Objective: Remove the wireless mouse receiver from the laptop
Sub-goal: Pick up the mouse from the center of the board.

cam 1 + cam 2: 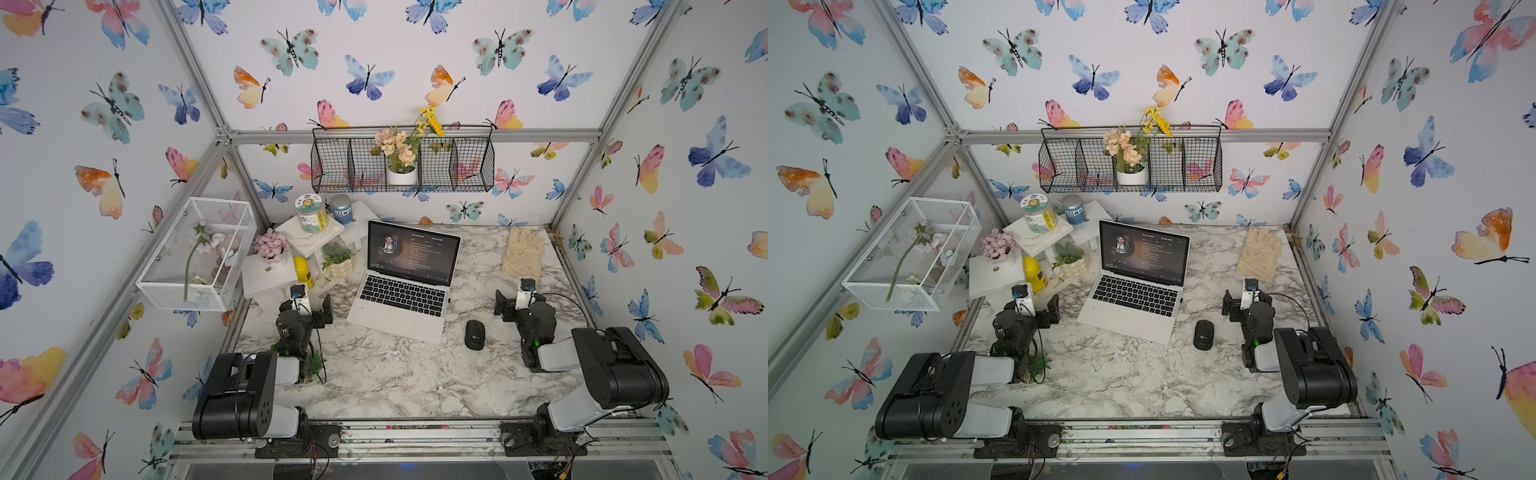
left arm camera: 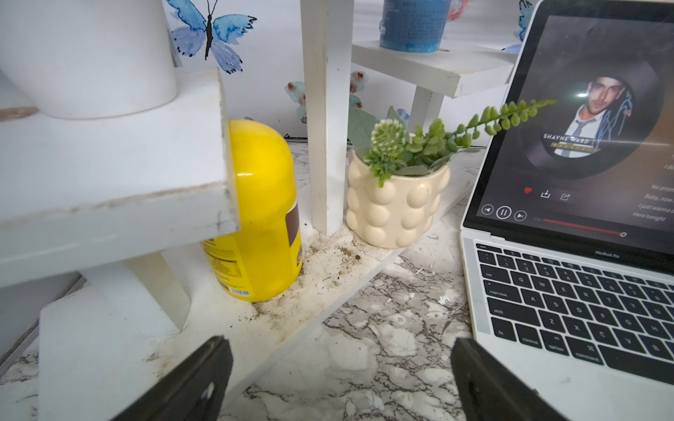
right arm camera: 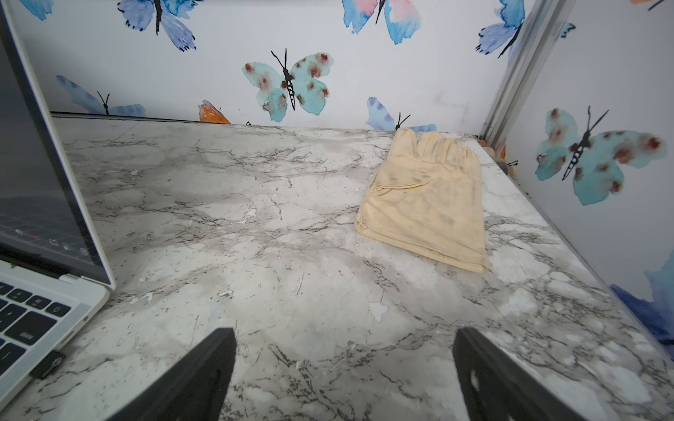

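Marble tabletop (image 1: 395,374) in both top views carries the open laptop (image 1: 401,291). The wireless mouse receiver (image 1: 449,299) is a dark nub on its right edge, with the mouse (image 1: 474,334) near.

Left wrist view: the left gripper (image 2: 341,344) stands wide and empty beside the laptop.

Right wrist view: the right gripper (image 3: 344,335) gapes wide and empty, and the receiver sits plugged into the laptop's side, apart from the jaws.

A skewed pinch would likely slip off so small a nub, or drag the unbraced laptop.
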`<act>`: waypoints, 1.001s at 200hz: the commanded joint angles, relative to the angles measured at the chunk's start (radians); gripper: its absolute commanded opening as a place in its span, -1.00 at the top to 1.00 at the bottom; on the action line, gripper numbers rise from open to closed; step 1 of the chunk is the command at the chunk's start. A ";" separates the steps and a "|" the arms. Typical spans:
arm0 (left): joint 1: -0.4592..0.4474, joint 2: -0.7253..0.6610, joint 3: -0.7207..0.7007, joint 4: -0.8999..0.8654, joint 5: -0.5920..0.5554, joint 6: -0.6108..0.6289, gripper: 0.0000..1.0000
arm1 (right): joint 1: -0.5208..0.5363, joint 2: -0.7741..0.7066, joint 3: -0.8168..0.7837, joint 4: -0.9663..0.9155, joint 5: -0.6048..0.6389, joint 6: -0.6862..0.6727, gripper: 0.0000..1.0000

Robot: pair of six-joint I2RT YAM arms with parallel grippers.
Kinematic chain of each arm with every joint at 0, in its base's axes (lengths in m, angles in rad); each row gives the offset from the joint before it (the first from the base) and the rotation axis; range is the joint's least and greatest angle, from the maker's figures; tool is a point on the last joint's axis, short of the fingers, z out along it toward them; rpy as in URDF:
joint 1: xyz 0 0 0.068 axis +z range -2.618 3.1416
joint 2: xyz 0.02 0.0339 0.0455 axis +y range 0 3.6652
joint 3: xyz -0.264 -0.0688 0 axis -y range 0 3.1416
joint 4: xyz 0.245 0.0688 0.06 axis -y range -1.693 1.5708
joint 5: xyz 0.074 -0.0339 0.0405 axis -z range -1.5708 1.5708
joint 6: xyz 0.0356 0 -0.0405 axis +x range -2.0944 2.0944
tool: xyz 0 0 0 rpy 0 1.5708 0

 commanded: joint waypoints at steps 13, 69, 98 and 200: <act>-0.018 -0.031 0.027 -0.020 -0.107 -0.013 -0.97 | -0.001 -0.028 -0.028 0.075 0.021 0.002 -0.96; -0.001 -0.178 0.464 -0.959 -0.120 -0.322 -0.97 | 0.008 -0.242 0.359 -0.863 -0.040 0.269 -0.88; -0.009 -0.195 0.499 -1.057 0.151 -0.429 -0.97 | 0.113 -0.242 0.419 -1.103 -0.050 0.349 -0.86; -0.249 -0.324 0.396 -1.151 0.291 -0.440 -0.97 | 0.434 -0.175 0.392 -1.334 0.162 0.561 -0.90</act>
